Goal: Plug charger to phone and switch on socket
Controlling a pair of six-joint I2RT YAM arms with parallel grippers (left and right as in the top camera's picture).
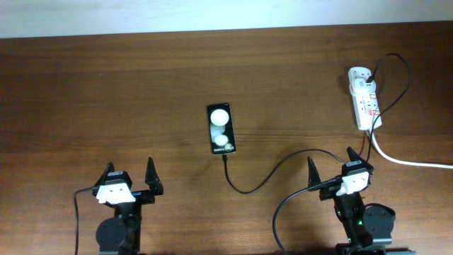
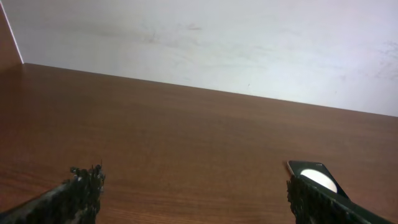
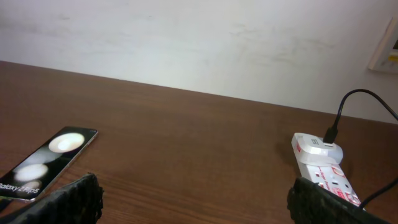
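Looking down on the worktop point(image 1: 141, 85), we see the phone point(image 1: 221, 129) lying flat near its middle. The charger point(image 1: 263, 180) curls from the phone's near end toward the socket point(image 1: 364, 99) at far right. Our left tool point(image 1: 130, 176) and right tool point(image 1: 331, 168) both stand with fingers spread apart, holding nothing.

1. Left black two-finger gripper point(image 1: 129, 171): tapered pointed fingers point(image 1: 151, 178), white block point(image 1: 113, 190) just behind them, black base cable point(image 1: 78, 207) trailing off it.
2. Right black gripper point(image 1: 330, 161): matching white block point(image 1: 354, 181), green glow point(image 1: 358, 224) further behind the fingers.
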